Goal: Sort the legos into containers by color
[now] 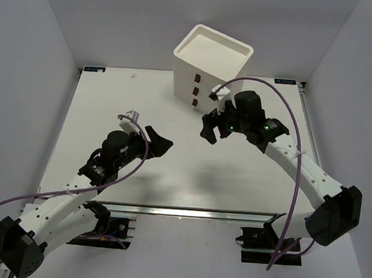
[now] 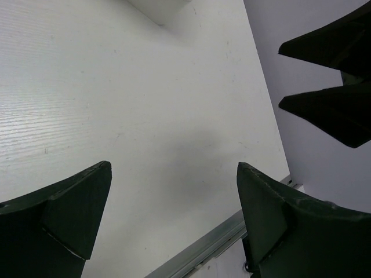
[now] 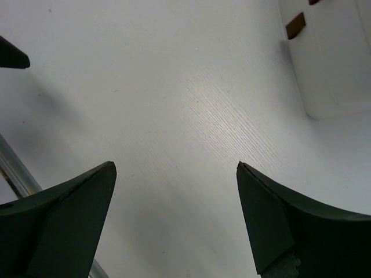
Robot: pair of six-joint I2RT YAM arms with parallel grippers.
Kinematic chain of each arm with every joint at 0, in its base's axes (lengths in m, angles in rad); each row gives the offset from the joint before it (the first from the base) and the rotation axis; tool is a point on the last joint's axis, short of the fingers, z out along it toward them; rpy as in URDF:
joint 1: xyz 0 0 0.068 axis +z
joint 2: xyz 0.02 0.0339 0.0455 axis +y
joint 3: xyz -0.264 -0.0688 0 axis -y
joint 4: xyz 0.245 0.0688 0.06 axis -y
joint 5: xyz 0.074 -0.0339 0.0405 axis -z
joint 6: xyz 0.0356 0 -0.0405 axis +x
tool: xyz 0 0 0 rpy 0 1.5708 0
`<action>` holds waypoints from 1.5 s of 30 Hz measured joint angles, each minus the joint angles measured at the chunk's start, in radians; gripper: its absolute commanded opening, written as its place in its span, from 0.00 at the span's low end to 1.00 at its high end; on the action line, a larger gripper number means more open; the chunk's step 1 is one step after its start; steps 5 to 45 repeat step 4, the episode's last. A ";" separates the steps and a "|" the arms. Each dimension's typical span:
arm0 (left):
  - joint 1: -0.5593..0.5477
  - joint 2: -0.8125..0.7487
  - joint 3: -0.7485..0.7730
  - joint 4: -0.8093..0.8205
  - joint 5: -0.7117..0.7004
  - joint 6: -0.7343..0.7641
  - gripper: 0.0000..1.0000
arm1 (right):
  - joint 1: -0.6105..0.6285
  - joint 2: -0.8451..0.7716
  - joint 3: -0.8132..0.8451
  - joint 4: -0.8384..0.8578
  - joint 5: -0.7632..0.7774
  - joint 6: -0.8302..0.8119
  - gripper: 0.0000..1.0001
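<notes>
Top external: cabinet beside right tool.

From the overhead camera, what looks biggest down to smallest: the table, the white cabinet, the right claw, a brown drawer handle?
1. table, by far the largest
2. white cabinet
3. right gripper
4. drawer pull, smallest
None of these is a close call.

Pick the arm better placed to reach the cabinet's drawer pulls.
Right. The right gripper hangs open and empty just short of the drawer pulls on the cabinet. The left gripper, also open, sits noticeably farther from them.
</notes>
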 measured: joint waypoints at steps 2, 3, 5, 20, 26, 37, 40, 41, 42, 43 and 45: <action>0.000 0.006 0.000 0.007 0.015 0.008 0.98 | -0.006 -0.029 -0.009 -0.004 0.042 0.038 0.89; 0.000 0.008 0.000 0.011 0.023 0.011 0.98 | -0.010 -0.042 -0.013 0.000 0.060 0.045 0.89; 0.000 0.008 0.000 0.016 0.028 0.013 0.98 | -0.012 -0.056 -0.022 0.008 0.078 0.049 0.90; 0.000 0.008 0.000 0.016 0.028 0.013 0.98 | -0.012 -0.056 -0.022 0.008 0.078 0.049 0.90; 0.000 0.008 0.000 0.016 0.028 0.013 0.98 | -0.012 -0.056 -0.022 0.008 0.078 0.049 0.90; 0.000 0.008 0.000 0.016 0.028 0.013 0.98 | -0.012 -0.056 -0.022 0.008 0.078 0.049 0.90; 0.000 0.008 0.000 0.016 0.028 0.013 0.98 | -0.012 -0.056 -0.022 0.008 0.078 0.049 0.90; 0.000 0.008 0.000 0.016 0.028 0.013 0.98 | -0.012 -0.056 -0.022 0.008 0.078 0.049 0.90; 0.000 0.008 0.000 0.016 0.028 0.013 0.98 | -0.012 -0.056 -0.022 0.008 0.078 0.049 0.90; 0.000 0.008 0.000 0.016 0.028 0.013 0.98 | -0.012 -0.056 -0.022 0.008 0.078 0.049 0.90; 0.000 0.008 0.000 0.016 0.028 0.013 0.98 | -0.012 -0.056 -0.022 0.008 0.078 0.049 0.90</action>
